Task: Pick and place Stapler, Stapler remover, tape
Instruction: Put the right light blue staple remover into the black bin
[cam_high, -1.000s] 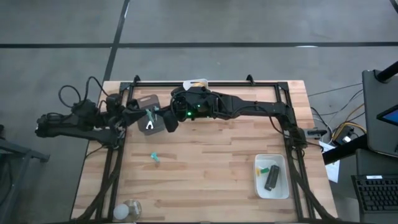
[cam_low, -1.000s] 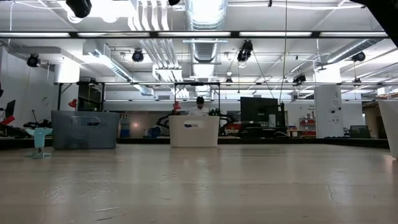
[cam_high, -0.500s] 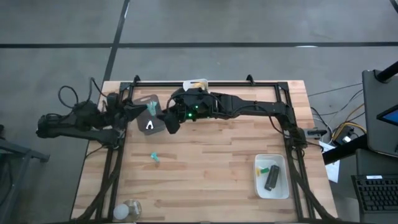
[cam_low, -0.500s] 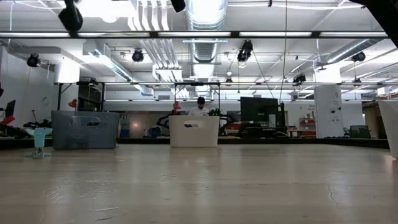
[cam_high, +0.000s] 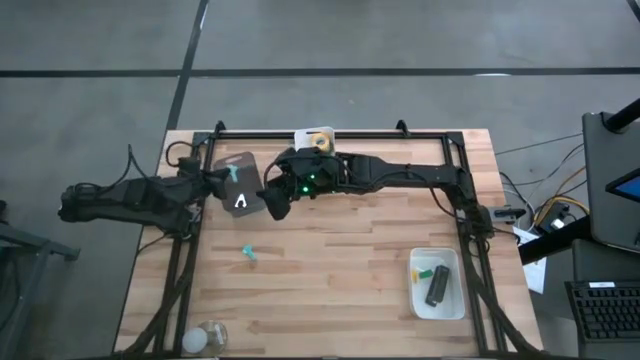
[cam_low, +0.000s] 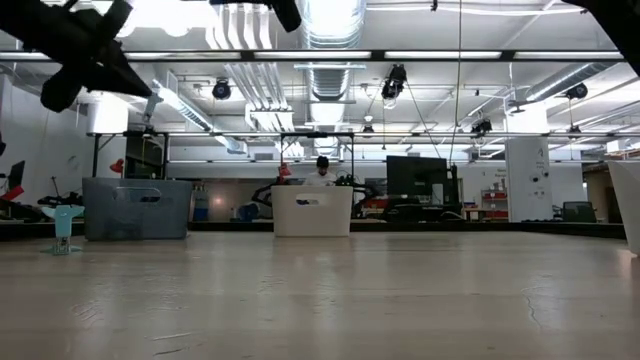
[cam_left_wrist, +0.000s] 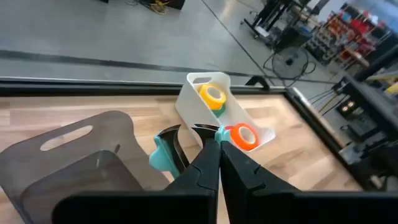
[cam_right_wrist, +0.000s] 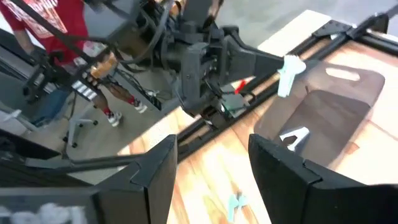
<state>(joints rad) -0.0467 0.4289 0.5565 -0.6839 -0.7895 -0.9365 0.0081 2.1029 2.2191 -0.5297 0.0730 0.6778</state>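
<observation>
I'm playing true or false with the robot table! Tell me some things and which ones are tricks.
1. The stapler lies in the white tray. True.
2. The right gripper squeezes a tape roll. False: its jaws are open and hold nothing.
3. A yellow tape roll sits in the white bin. True.
4. The grey bin has nothing in it. False: a white staple remover lies inside.
5. The left gripper holds a teal piece. True.

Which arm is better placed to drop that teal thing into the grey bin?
Left. The left gripper holds the teal piece over the grey bin; the right gripper is open and empty beside it.
</observation>
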